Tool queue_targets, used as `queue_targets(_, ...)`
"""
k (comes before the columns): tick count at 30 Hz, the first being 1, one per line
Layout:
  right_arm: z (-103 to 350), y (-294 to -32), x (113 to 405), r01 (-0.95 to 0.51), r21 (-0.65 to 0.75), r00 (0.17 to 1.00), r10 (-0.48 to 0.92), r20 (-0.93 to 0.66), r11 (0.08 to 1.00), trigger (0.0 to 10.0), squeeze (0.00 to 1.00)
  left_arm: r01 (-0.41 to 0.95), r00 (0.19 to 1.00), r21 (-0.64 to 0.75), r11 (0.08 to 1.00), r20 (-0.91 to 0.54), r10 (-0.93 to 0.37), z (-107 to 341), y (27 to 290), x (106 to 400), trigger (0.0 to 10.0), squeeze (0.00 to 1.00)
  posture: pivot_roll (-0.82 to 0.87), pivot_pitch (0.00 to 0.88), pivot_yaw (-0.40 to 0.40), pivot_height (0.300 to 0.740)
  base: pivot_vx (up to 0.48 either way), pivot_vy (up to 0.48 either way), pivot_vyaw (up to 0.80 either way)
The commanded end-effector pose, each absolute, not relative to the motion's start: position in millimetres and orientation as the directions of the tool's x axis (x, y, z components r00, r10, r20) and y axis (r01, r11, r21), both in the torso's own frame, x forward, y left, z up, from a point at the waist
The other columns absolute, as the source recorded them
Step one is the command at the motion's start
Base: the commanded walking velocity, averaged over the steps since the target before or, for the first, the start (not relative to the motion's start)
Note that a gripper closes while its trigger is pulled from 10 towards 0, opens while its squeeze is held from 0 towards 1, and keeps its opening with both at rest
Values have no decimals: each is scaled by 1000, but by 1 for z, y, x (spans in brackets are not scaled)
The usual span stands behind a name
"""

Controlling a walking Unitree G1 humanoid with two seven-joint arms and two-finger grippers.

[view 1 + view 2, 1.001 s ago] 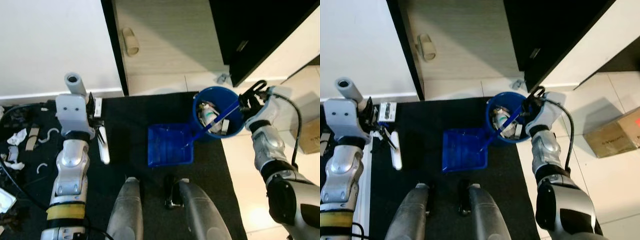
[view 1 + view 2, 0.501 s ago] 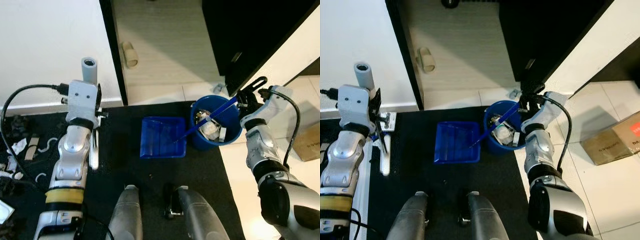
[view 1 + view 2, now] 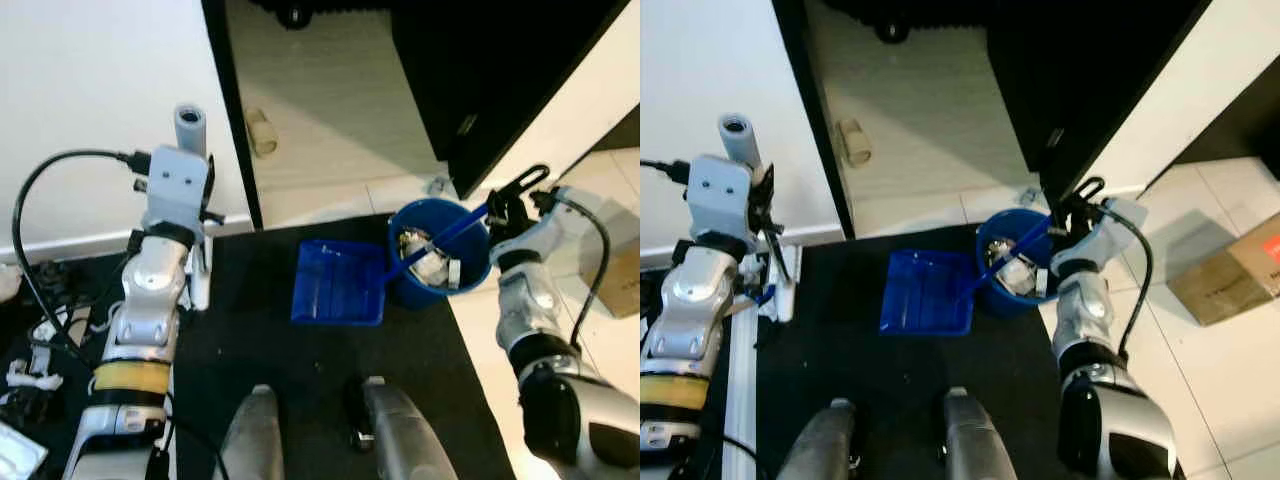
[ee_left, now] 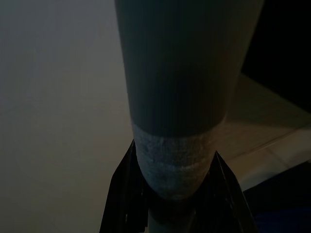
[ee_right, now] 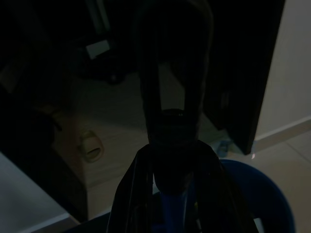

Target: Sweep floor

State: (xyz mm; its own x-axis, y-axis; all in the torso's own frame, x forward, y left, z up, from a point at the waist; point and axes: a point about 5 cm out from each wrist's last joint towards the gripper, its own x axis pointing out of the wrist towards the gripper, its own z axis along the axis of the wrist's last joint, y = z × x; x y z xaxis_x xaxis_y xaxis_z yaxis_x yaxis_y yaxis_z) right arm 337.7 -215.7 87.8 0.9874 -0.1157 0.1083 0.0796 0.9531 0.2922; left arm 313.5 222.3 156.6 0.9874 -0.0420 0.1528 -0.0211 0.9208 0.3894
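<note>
Right gripper fingers clamped on blue dustpan handle beside blue bin; left gripper fingers clamped on broom handle

Silver jointed arms; yellow band on left forearm; black cables looping at wrists (both sides); grey rounded legs at bottom centre.

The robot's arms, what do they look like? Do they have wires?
Both arms are shiny silver metal with rounded segments. The left arm has a yellow band low down and a white boxy wrist, with a black cable looping off it. The right arm also carries a looping black cable. Each ends in a black claw.
</note>
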Motion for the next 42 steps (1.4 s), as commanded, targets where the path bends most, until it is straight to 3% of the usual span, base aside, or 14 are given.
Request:
queue_targets(1,91,-225,334,112,304,977,-161,143,946,10000,0,-23,978,423,906,197,-68,167,222,315,10000,0,108,88,-73,740,0,480,0)
queue_targets(32,90,-229,334,134,302,975,-181,132,944,10000,0,-137,981,354,925,176,78,164,234,325,10000,0,113,90,-74,740,0,480,0)
queue_targets(42,89,-231,332,141,299,974,-186,128,944,10000,0,-135,986,318,938,135,96,158,225,324,10000,0,112,90,-69,740,0,-96,0)
